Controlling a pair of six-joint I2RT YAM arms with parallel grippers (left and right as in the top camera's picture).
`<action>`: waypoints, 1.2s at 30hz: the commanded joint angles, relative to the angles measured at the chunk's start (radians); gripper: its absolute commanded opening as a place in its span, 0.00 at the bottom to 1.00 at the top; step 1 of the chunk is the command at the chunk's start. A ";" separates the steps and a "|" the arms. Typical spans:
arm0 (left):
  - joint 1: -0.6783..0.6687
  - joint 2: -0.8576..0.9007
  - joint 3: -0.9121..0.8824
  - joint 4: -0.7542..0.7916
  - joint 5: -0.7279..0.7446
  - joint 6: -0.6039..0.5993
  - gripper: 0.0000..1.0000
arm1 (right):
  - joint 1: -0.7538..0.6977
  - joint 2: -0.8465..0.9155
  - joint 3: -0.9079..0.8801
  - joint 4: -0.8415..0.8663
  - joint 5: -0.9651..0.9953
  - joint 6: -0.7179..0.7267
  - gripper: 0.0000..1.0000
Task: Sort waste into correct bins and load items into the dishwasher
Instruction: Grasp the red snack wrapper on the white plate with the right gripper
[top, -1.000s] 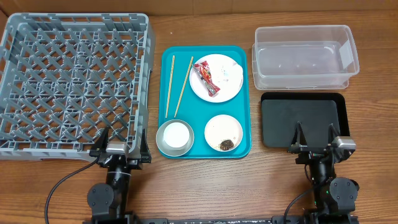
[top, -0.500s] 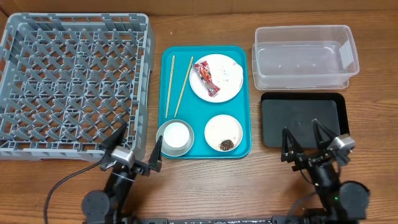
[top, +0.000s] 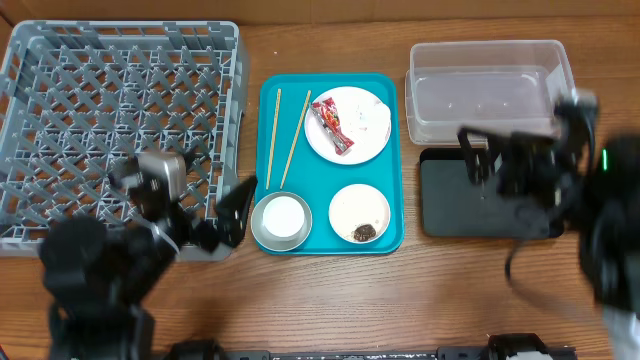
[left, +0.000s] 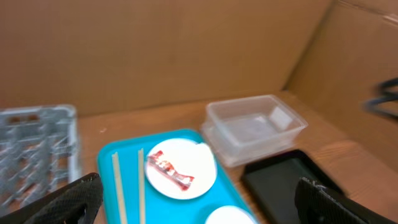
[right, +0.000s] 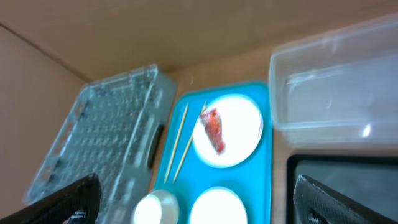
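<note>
On the teal tray (top: 394, 180) lie a white plate (top: 362, 138) with a red wrapper (top: 331, 127), two chopsticks (top: 272, 138), a grey bowl (top: 262, 232) holding a white cup (top: 283, 214), and a small dish (top: 358, 208) with dark food bits (top: 364, 232). The grey dish rack (top: 100, 120) is at the left. The clear tub (top: 488, 90) and black tray (top: 480, 200) are at the right. My left gripper (top: 190, 212) is raised near the rack's front corner, open and empty (left: 199, 208). My right gripper (top: 515, 160) hovers above the black tray, open and empty (right: 199, 205).
Cardboard walls stand behind the table in both wrist views. The wrist views show the plate (left: 186, 163) (right: 239, 134), the tub (left: 255, 127) (right: 336, 99) and the rack (left: 34, 146) (right: 106, 130) from above. Bare wood lies along the front edge.
Both arms have risen from the front edge and swung forward. The left now sits over the rack's front corner, the right over the black tray. Nothing on the tray has moved.
</note>
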 joint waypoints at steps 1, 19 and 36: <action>-0.006 0.089 0.146 -0.020 0.147 -0.013 1.00 | 0.000 0.161 0.177 -0.050 -0.159 0.001 1.00; -0.006 0.242 0.179 -0.129 0.161 -0.013 1.00 | 0.422 0.813 0.313 0.115 0.270 -0.077 0.80; -0.006 0.346 0.179 -0.206 0.162 -0.014 1.00 | 0.423 1.068 0.341 0.225 0.261 -0.047 0.04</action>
